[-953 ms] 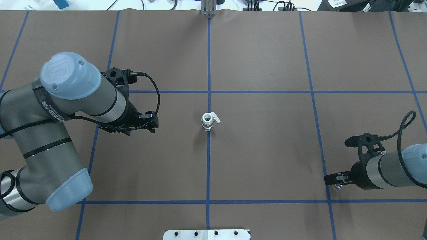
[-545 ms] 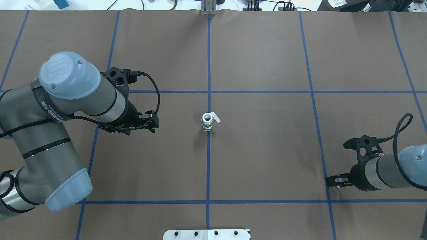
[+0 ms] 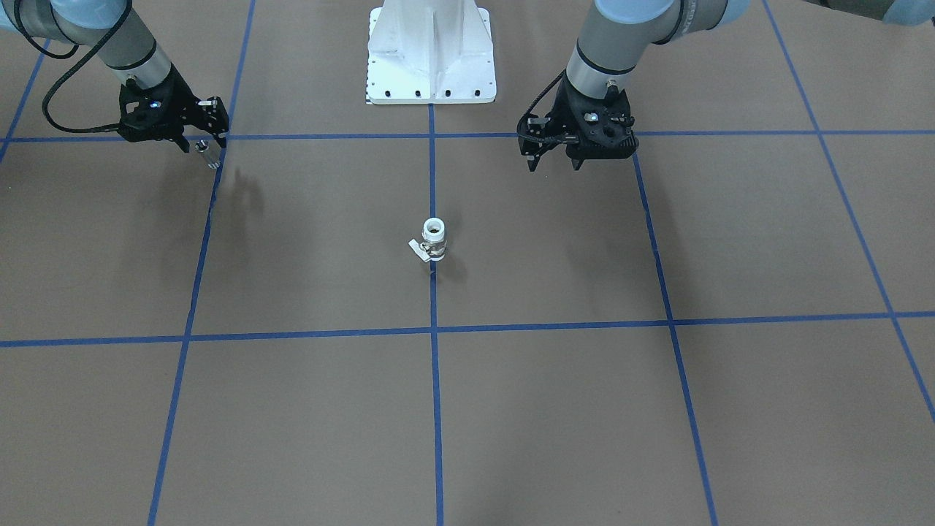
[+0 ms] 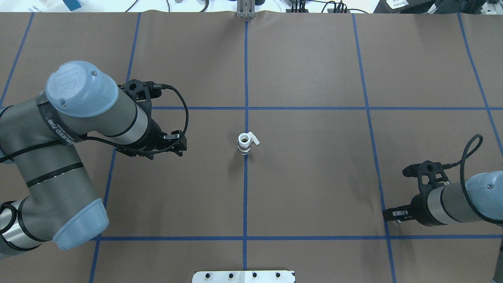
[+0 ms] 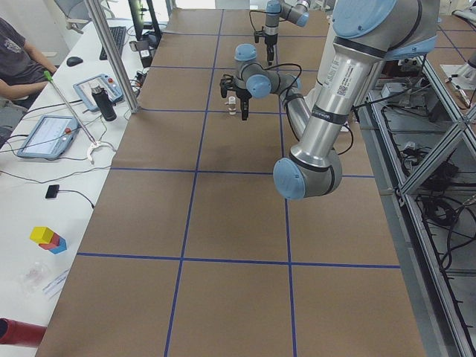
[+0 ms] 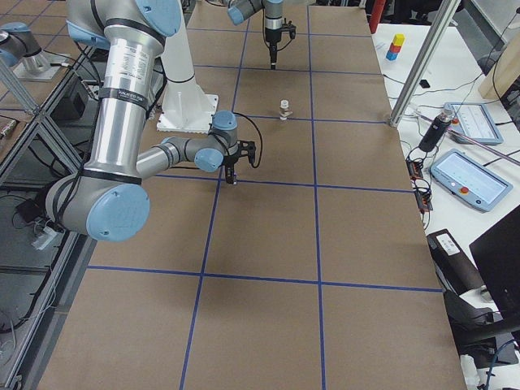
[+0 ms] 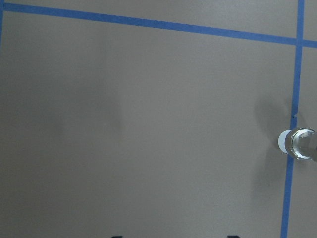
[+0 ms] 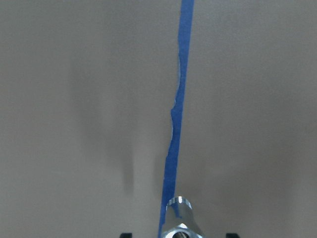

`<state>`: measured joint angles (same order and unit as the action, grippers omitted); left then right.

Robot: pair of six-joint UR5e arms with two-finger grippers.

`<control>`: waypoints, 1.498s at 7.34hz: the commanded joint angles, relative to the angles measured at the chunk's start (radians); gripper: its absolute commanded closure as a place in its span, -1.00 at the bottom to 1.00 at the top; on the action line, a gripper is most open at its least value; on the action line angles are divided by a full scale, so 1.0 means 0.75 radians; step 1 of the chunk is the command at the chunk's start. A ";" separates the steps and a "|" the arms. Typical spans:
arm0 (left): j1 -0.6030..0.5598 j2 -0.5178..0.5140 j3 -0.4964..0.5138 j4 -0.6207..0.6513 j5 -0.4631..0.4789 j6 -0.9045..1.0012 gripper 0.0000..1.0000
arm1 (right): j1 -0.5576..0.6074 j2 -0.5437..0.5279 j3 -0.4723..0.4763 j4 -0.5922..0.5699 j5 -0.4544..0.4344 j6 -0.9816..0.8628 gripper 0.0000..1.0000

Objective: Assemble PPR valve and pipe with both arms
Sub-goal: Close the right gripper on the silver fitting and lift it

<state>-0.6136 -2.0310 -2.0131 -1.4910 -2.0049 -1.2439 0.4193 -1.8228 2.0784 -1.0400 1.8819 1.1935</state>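
Pipe (image 3: 207, 155) silvery, slim, between right claw's open fingers; valve (image 3: 434, 239) white.

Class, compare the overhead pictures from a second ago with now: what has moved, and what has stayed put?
The right arm shifted its wrist slightly towards the robot's edge of the table, with the right tool now closing on the pipe. Nothing was taken or released. The PPR valve still stands upright on the centre line. The left arm and the open left tool did not move.

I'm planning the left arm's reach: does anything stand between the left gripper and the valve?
Nothing visible does. Only bare brown mat lies between the left gripper and the upright valve; the right gripper, closing on the pipe, is far aside.
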 commanded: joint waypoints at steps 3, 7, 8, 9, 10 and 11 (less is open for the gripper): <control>0.000 0.002 -0.003 0.000 0.004 -0.006 -0.52 | 0.022 -0.003 0.000 0.000 0.002 0.000 1.00; 0.000 0.018 -0.020 0.002 0.004 -0.006 -0.52 | 0.153 0.045 0.023 -0.008 0.119 0.000 1.00; -0.002 0.053 -0.052 0.002 0.004 -0.002 -0.52 | 0.161 0.135 0.019 -0.083 0.125 0.000 1.00; -0.004 0.128 -0.111 -0.002 0.002 0.014 -0.51 | 0.181 0.328 0.019 -0.307 0.125 0.000 1.00; -0.016 0.161 -0.122 -0.002 0.002 0.059 -0.51 | 0.183 0.593 0.006 -0.598 0.123 0.000 1.00; -0.043 0.208 -0.130 -0.006 -0.006 0.116 -0.51 | 0.181 0.861 -0.018 -0.899 0.109 0.002 1.00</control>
<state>-0.6275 -1.9167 -2.0978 -1.4930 -2.0046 -1.2020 0.5537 -1.4154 2.0821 -1.4488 1.9719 1.1937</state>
